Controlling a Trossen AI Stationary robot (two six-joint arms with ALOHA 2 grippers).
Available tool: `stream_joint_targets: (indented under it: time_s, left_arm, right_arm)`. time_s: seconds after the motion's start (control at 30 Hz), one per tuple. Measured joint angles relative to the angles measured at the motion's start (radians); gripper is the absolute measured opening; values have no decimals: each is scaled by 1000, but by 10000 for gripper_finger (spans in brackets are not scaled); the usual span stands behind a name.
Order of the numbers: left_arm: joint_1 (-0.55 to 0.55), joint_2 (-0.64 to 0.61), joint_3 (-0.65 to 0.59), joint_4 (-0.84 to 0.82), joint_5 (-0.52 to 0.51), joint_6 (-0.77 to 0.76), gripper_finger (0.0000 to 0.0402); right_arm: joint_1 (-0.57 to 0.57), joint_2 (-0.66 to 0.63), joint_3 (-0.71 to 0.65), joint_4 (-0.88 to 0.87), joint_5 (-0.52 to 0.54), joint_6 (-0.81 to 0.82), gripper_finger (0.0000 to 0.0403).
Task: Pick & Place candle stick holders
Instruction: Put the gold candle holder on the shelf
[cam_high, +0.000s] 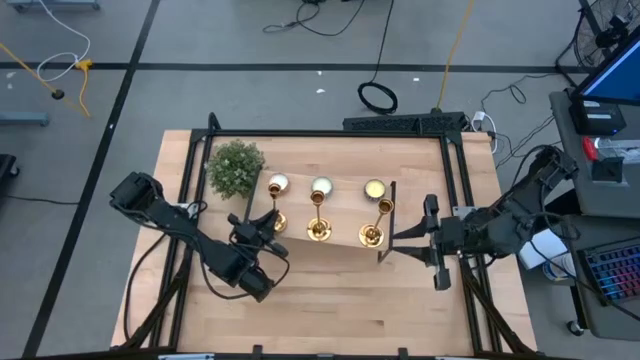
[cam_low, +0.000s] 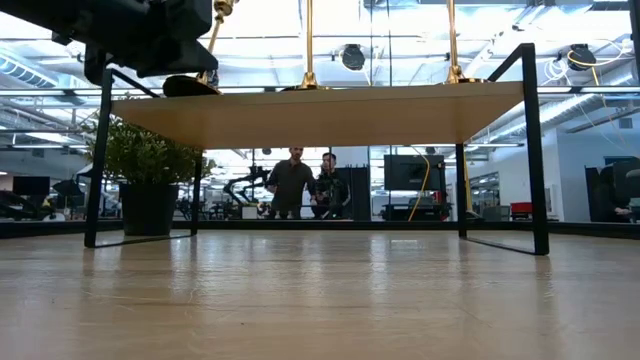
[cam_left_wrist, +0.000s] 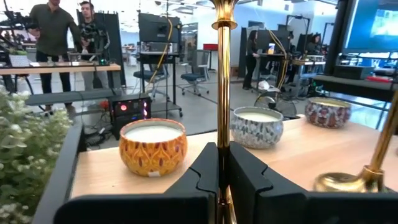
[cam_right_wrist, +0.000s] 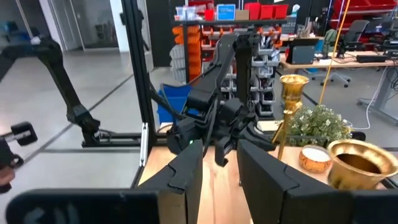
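Left wrist view: I see left gripper (cam_left_wrist: 222, 180) clamped on thin stem of shiny brass candle stick holder (cam_left_wrist: 222, 93), on raised wooden shelf (cam_high: 340, 250). Right gripper (cam_high: 400, 238) open, empty, beside shelf's right end.

Overhead view straight down on the desk (cam_high: 330, 300), low view level beneath its raised shelf (cam_low: 330, 112), both sharing the plant (cam_high: 236, 167).
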Motion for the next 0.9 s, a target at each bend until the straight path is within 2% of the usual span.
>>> stream_joint_targets:
  time_s: [0.17,0.9]
  left_arm:
    - [1,0,0,43,1,57,14]
    - [-5,-1,0,38,19,65,14]
  right_arm:
    - [0,-30,-8,8,0,-5,96]
    - [0,-31,-9,0,-5,-7,95]
